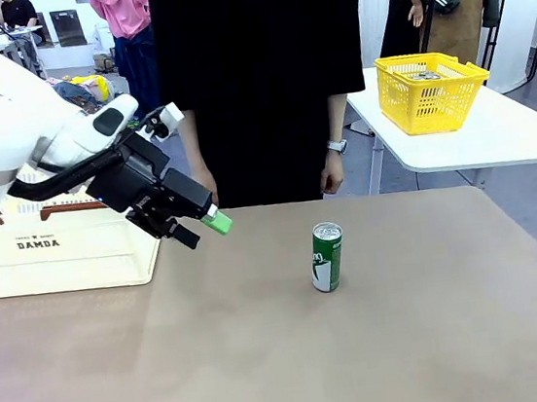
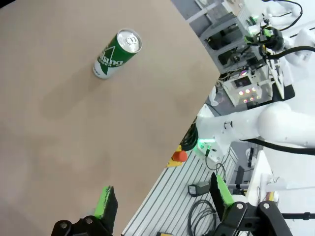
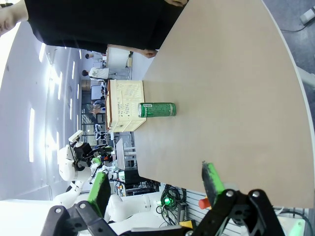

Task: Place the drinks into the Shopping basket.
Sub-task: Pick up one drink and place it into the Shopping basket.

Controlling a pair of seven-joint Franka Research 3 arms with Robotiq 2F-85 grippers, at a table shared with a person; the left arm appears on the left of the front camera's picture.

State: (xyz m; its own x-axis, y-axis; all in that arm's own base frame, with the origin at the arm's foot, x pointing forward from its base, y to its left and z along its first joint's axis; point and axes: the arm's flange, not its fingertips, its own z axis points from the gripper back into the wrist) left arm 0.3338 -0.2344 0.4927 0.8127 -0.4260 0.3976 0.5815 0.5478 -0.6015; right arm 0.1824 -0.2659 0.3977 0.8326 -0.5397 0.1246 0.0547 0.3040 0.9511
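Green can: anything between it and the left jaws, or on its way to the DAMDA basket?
Nothing visible: only bare tabletop lies between the green can and the left gripper, jaws open, or between the can and the Shopping basket.

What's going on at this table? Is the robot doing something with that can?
A green can stands upright near the middle of the brown table. The robot's left gripper hangs open and empty above the table, between the can and the cream Shopping basket at the left. The right gripper is open too, holding nothing. A person in black stands at the far side, hands down, touching nothing. The can is not yet in the basket.
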